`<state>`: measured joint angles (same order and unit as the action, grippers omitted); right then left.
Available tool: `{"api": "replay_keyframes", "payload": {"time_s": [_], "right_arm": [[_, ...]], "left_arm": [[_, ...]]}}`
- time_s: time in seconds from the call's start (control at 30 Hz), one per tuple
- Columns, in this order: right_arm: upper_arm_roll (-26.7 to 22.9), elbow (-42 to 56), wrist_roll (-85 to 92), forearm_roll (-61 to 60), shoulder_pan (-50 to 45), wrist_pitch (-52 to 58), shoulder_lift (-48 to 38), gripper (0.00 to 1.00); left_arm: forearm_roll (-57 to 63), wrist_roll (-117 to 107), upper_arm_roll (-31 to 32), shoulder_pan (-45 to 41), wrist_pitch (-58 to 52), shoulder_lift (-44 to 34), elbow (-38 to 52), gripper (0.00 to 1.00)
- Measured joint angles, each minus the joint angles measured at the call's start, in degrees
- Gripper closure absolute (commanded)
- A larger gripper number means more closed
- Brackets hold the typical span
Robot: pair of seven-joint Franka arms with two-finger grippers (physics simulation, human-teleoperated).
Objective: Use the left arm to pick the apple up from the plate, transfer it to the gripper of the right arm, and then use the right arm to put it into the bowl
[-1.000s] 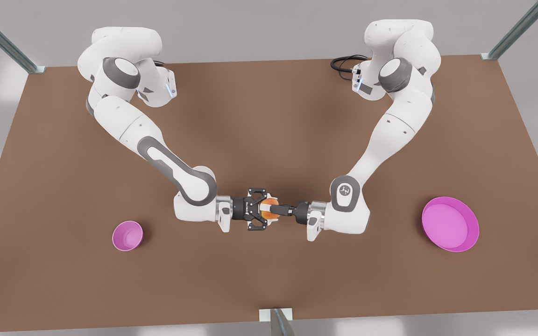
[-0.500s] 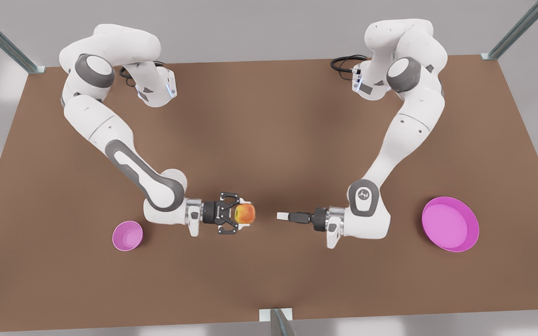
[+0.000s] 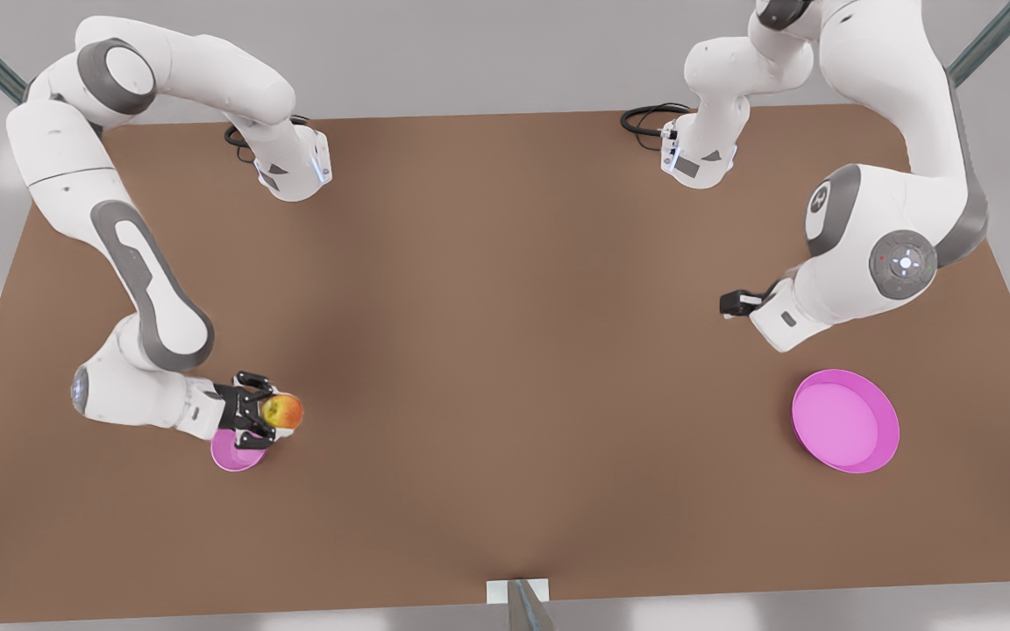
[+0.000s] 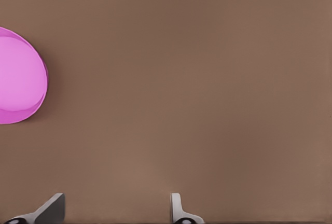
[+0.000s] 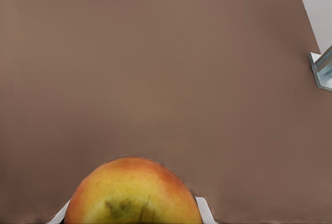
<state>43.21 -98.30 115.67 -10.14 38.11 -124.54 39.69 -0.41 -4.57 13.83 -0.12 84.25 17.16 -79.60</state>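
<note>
I see the right gripper (image 3: 273, 414) clamped on the apple (image 3: 283, 411), on the front view's left. The apple sits between its fingers, sticking out past the tips, and hangs just beyond the back-right edge of the bowl (image 3: 233, 456), which the gripper partly hides. In the right wrist view the apple (image 5: 133, 193) bulges up between two pale fingertips (image 5: 204, 208) above bare table (image 5: 155, 68).

The left gripper (image 3: 730, 304) is on the front view's right, raised above the table and up from the plate (image 3: 845, 421). Its fingers (image 4: 176, 208) stand apart with nothing between them, and the plate (image 4: 21, 76) lies off to one side.
</note>
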Motion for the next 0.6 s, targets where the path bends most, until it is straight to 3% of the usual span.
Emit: {"api": "replay_keyframes", "payload": {"time_s": [0.1, 0.27, 0.57, 0.6], "right_arm": [[-1.2, 1.4, -2.0, 12.1, 0.0, 2.2, 0.9, 0.35], [-3.3, 3.8, -4.8, 26.2, -0.2, 2.1, 2.1, 0.34], [-4.3, 5.7, -9.1, 32.5, -1.5, -2.7, 5.7, 0.33], [-4.3, 5.9, -9.6, 32.6, -1.5, -2.9, 5.9, 0.20]], "left_arm": [[-1.0, -0.5, 0.0, -0.3, -3.1, 3.2, 6.3, 0.00], [-0.3, -1.1, 0.2, 1.2, -6.7, 4.5, 8.9, 0.00], [0.5, -1.7, 0.3, 1.2, -9.0, 4.5, 9.1, 0.00], [0.5, -1.8, 0.3, 1.1, -9.1, 4.5, 9.2, 0.00]]}}
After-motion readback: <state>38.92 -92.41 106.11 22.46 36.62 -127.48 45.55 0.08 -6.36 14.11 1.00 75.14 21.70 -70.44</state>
